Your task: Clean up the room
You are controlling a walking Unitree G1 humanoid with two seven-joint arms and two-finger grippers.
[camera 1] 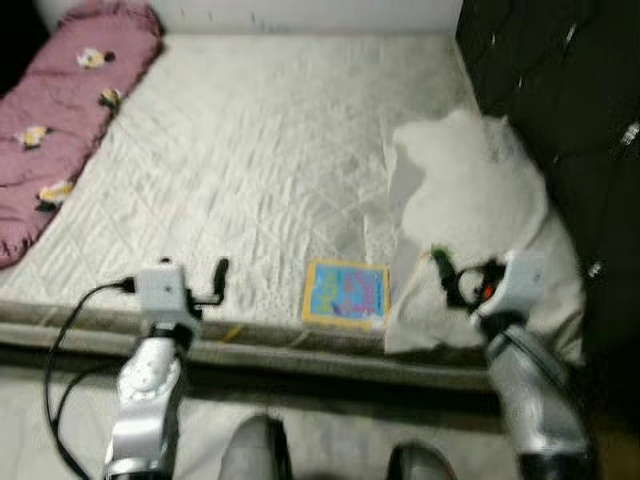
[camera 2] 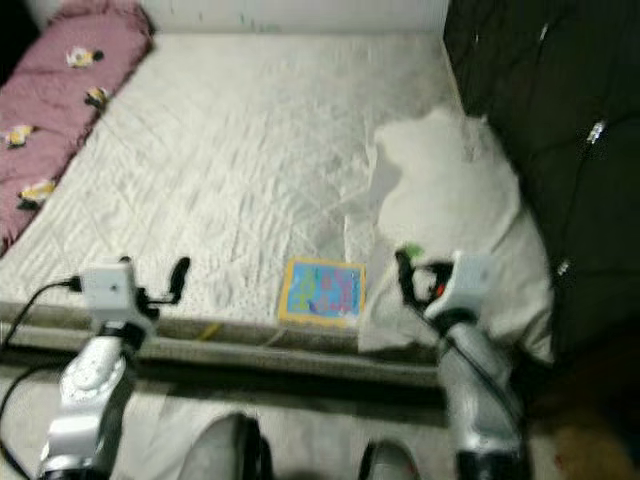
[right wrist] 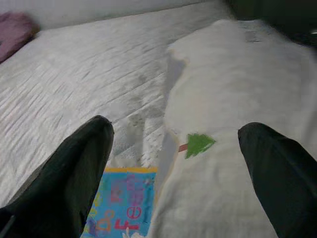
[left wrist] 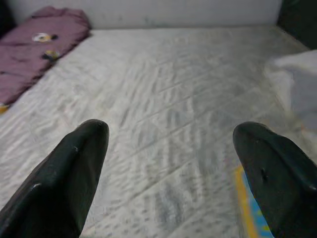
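Book [camera 1: 346,293], flat and brightly coloured with a yellow border, is lying near the front edge of the bed [camera 1: 260,170], and you are looking down on it from the robot's head.

Going from left to right: a pink quilt [camera 1: 60,120] with small flower shapes is lying along the bed's far left side. Nearer you, the left end effector [camera 1: 205,285] is hovering just over the bed's front edge, with its two black fingers [left wrist: 74,168] standing wide apart and holding nothing. Bare quilted mattress is stretching ahead of it. The book is sitting to the right of this end effector, with a clear gap between them.

Just to the right of the book, a white pillow [camera 1: 480,200] is lying with its near edge touching or slightly overlapping the book's right side; you cannot tell which. A small green tree-shaped mark [right wrist: 199,144] is showing on the pillow. The right end effector [camera 1: 455,280] is hovering over the pillow's near corner, its fingers [right wrist: 79,168] also spread apart and empty. A dark padded headboard [camera 1: 560,90] is running along the far right.

The book is lying below and to the left of the right end effector, which is looking like the nearer of the two. Its sides are sitting roughly square to the bed edge, so you would probably be reaching leftward and down with the right arm.
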